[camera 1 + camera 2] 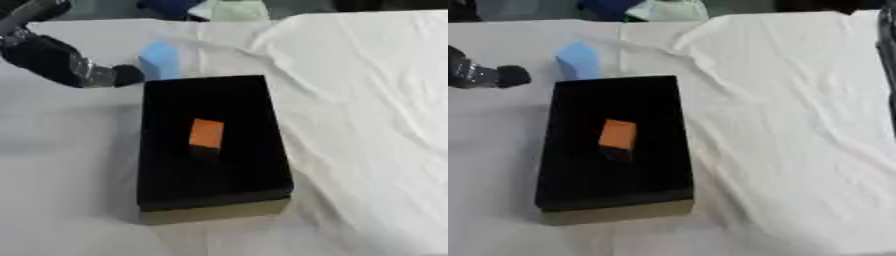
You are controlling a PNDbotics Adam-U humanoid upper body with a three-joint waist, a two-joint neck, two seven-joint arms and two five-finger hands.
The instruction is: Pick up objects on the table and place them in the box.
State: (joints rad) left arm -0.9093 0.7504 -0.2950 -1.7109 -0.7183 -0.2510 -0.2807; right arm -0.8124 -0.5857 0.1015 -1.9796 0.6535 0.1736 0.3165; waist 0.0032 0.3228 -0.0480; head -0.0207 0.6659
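The left hand [122, 76] is reaching toward a blue block [160, 59] lying just behind the black box [175, 180]; its fingers cannot be told. An orange block [206, 133] is sitting inside. Next likely: closing on the blue block.

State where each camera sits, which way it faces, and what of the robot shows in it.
Left eye view: in the head, looking down at the black box on the white-covered table; the left hand reaches in from the upper left.
Right eye view: beside it in the head, aimed the same way; the tip of that hand shows at the left edge, and part of the right arm at the right edge.
Both share the box, the orange block inside it and the blue block behind it.
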